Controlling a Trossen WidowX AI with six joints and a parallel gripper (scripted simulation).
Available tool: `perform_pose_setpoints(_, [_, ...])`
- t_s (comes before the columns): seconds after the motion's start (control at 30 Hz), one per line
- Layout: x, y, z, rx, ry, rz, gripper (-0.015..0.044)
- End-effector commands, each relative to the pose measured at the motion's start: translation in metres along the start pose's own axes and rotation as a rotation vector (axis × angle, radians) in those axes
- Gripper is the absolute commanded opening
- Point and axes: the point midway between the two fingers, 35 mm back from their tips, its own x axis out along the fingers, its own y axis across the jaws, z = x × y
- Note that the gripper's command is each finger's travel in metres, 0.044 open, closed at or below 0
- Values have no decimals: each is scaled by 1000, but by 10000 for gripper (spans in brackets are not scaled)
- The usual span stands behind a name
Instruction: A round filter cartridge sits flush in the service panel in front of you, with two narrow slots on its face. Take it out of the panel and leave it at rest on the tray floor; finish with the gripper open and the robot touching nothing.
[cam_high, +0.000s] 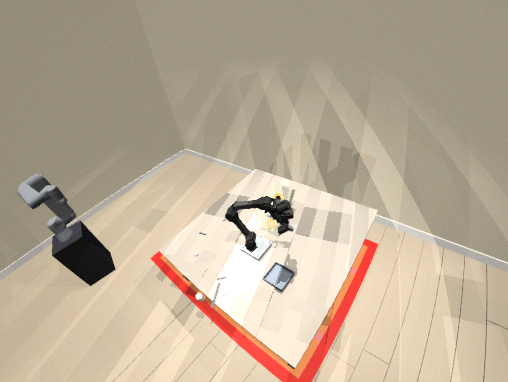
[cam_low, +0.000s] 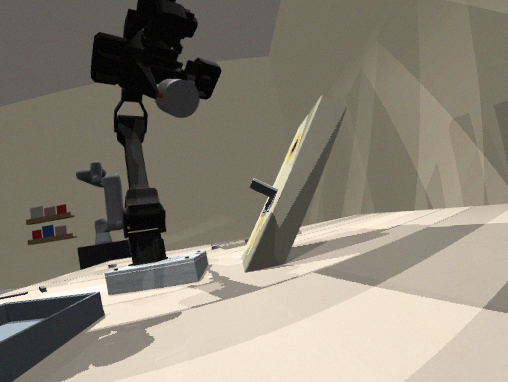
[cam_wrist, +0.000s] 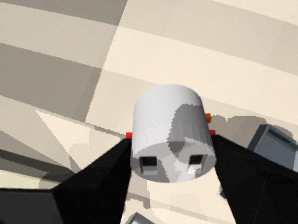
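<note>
The filter cartridge (cam_high: 291, 228) (cam_low: 181, 101) (cam_wrist: 169, 112) is a light grey cylinder with small red and orange tabs. Its face with two dark slots shows nearest the camera in the wrist view. My gripper (cam_high: 287, 224) (cam_low: 172, 86) (cam_wrist: 171, 143) is shut on its sides and holds it in the air, clear of the panel. The service panel (cam_low: 305, 192) leans at the right in the exterior view; its upper yellow ring (cam_low: 294, 146) surrounds a dark opening. The tray (cam_high: 272, 284) (cam_low: 62, 332) (cam_wrist: 258, 144) is dark-rimmed and shallow, with no object visible on its floor in the top view.
A small grey shelf (cam_low: 262, 187) juts from the panel's front. The arm's base block (cam_high: 261, 249) (cam_low: 157, 276) stands between the panel and the tray. A thin rod (cam_high: 216, 294) and small bits lie left of the tray. A second grey arm (cam_high: 60, 202) stands on a black pedestal.
</note>
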Motion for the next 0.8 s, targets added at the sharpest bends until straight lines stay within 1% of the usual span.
perform_pose_setpoints(0.0, [-3,-25,2,112,-14,-68,0])
perform_pose_setpoints(0.07, [-3,-33,1,147,-15,-87,0])
perform_pose_setpoints(0.3, [-1,-37,0,162,-16,-96,0])
perform_pose_setpoints(0.77, [37,-108,-37,384,-19,-228,0])
